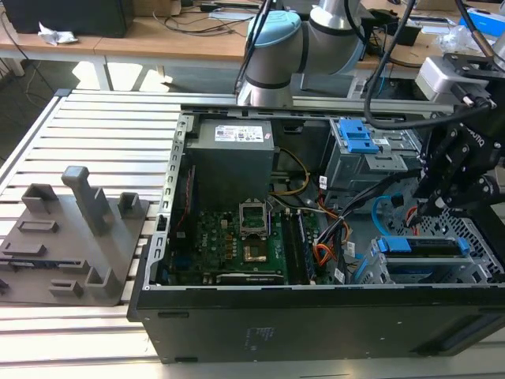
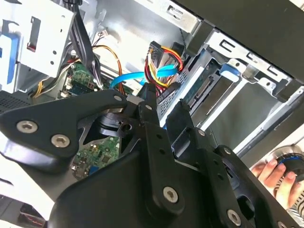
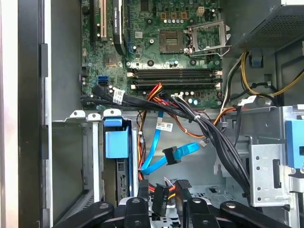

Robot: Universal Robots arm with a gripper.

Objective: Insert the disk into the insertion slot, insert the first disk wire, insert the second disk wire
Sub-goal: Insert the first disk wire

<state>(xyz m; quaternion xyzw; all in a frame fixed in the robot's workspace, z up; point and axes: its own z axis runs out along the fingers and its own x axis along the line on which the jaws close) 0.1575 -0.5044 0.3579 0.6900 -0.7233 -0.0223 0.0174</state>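
The disk (image 1: 418, 245), grey in its bright blue carrier, sits inside the insertion slot, a perforated metal cage (image 1: 473, 264) at the case's near right corner; the carrier (image 3: 116, 142) also shows in the first wrist view. My gripper (image 1: 430, 207) hangs just behind that cage. Its fingers (image 3: 183, 192) are open near the dark plug of the first disk wire (image 2: 164, 59), the orange-red lead bundle, close to the disk's rear (image 2: 202, 88). The second disk wire (image 3: 159, 156), a light blue flat cable with a dark plug, lies loose beside it, also seen as a blue cable (image 1: 384, 207).
The open black case holds a motherboard (image 1: 252, 237), a grey power supply (image 1: 233, 154) and a taller cage with a blue latch (image 1: 355, 134). Black cable bundles (image 3: 213, 133) cross near the gripper. A grey fixture (image 1: 79, 229) stands on the slatted table. A hand (image 2: 270, 175) is outside the case.
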